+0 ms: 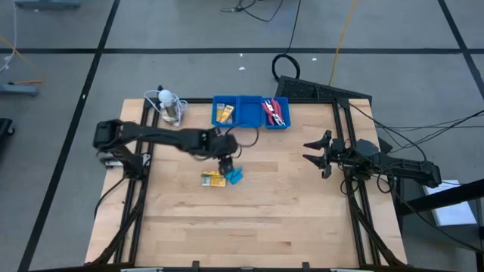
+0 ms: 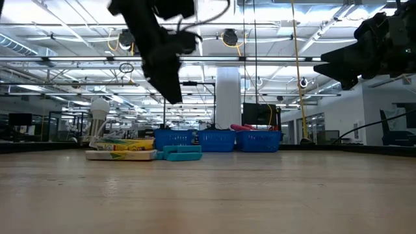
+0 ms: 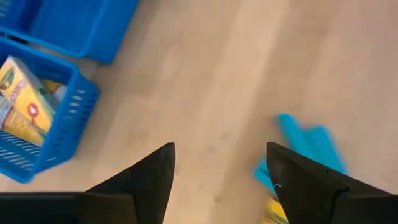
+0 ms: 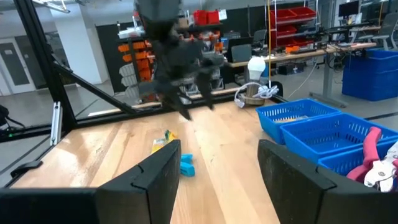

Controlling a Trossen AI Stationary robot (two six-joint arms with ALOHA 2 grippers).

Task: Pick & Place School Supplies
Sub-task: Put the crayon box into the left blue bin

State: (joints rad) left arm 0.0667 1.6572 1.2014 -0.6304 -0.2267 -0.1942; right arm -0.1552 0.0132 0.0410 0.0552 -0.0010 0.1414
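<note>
Both tools gape empty — left tool [image 1: 227, 165] above two yellow packets [image 1: 213, 178], some blue pieces [image 1: 235, 175].

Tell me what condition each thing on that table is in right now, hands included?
Left hand: open, empty, above the loose items.
Right hand: open, empty, waiting at the table's right edge.
Three blue plastic baskets: two yellow-orange packets in left bin, red-handled scissors in right bin.
Two yellow-orange rectangular packets: flat on the wood.
Light-blue pieces: on the wood beside those packets.
</note>
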